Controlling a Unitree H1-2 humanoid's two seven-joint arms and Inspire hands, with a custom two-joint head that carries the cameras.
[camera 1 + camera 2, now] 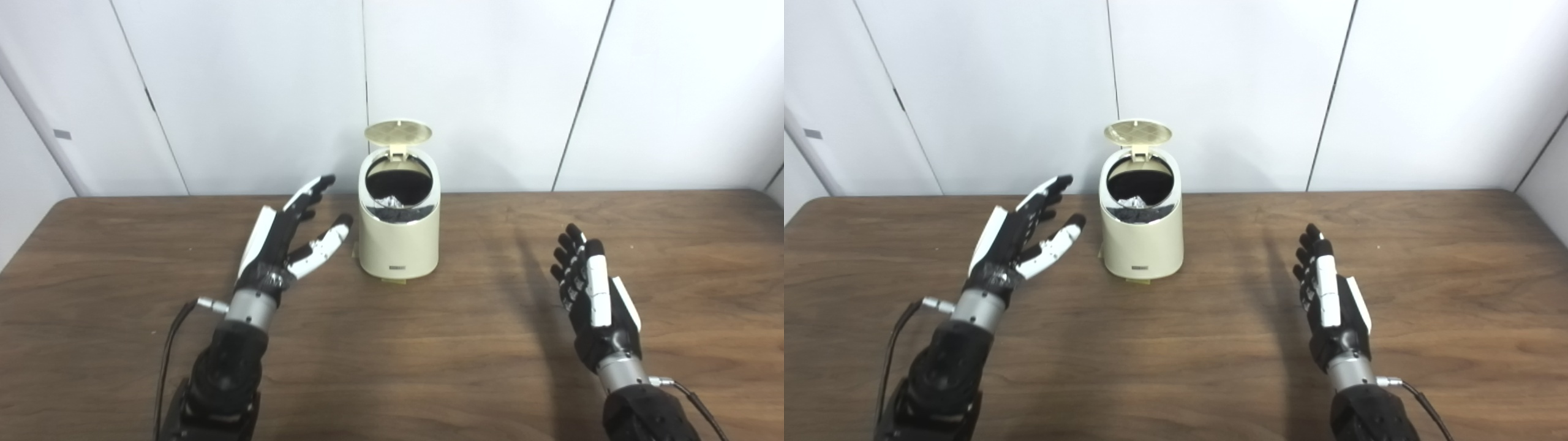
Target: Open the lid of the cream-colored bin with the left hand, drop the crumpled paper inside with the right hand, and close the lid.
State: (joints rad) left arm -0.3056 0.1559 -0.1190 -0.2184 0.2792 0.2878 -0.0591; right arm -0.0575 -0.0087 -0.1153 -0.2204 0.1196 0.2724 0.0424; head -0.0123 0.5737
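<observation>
A: What is the left robot hand [288,239] doing?

B: It is hovering just left of the rounded cream-colored plastic bin [399,245], fingers spread apart, gripping nothing.

A: And the bin?

B: It is standing upright at the far middle of the dark brown wooden worktop [122,288]. Its round cream lid [398,131] is tilting up at the back, and a crumpled whitish paper ball [1135,203] is lying inside against the black liner.

A: The right robot hand [591,294]?

B: It is hanging well to the right and nearer, fingers straight and loosely apart, empty.
</observation>
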